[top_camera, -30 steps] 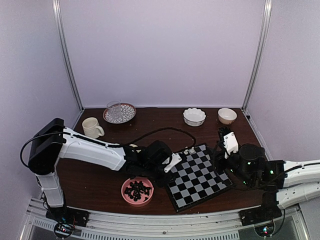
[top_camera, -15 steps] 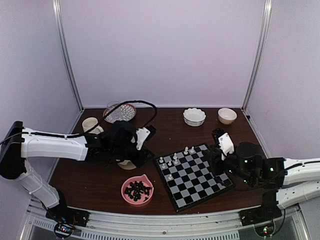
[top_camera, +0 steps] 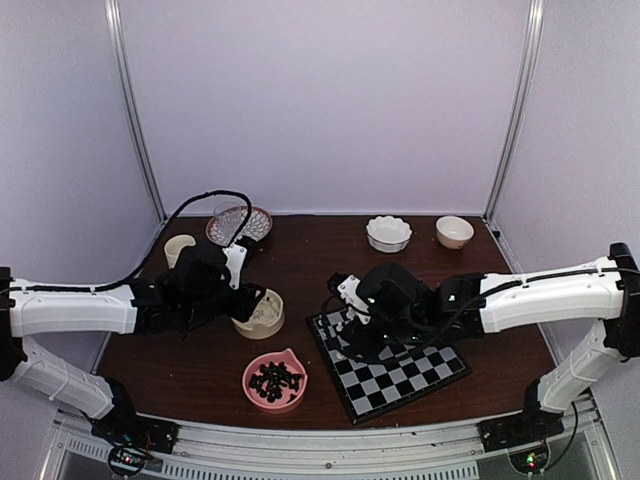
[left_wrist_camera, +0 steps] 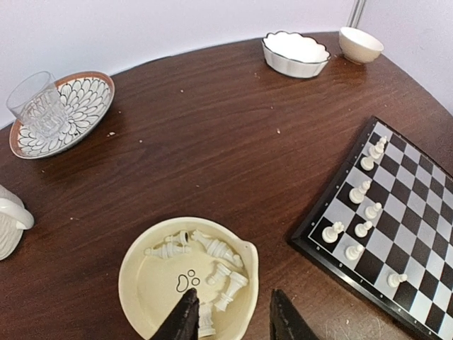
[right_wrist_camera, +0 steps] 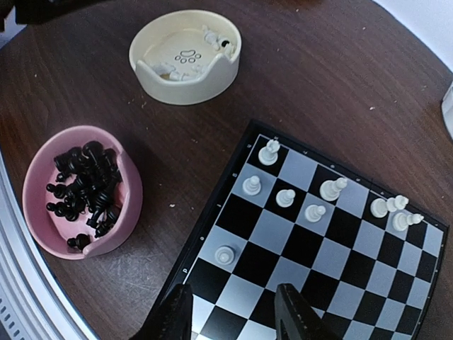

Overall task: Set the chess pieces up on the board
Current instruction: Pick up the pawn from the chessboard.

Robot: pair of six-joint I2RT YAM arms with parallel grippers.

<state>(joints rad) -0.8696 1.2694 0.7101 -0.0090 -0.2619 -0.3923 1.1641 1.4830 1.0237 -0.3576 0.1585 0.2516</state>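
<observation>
Right now the left gripper [left_wrist_camera: 230, 322] hangs just above the near rim of the cream bowl [left_wrist_camera: 138, 294], jaws parted a moderate way with nothing between them. The loose white pieces [left_wrist_camera: 216, 249] lie jumbled on their sides in that bowl, but I'd say this arm is drawing back from the board to wait. The right gripper [right_wrist_camera: 233, 315] hovers over the left part of the board [right_wrist_camera: 272, 234], also part open and empty. Several white men already stand there in a loose scatter, not yet in tidy ranks. The black pieces [right_wrist_camera: 85, 177] are all heaped in the pink bowl [right_wrist_camera: 131, 188], just off the board's near left edge.

The next move, as I judge it, is the right gripper's careful dip to the white men at the board's left corner. The pieces stand close together, so the fingers must settle around one without dragging its neighbours; straight down looks safest.

Room is tight in the middle. The board's left corner sits near both bowls, and the two arms meet there. The far side is freer: the glass [left_wrist_camera: 37, 106] on its patterned plate [left_wrist_camera: 88, 106] and the mug [left_wrist_camera: 10, 223] stand well apart from the work
</observation>
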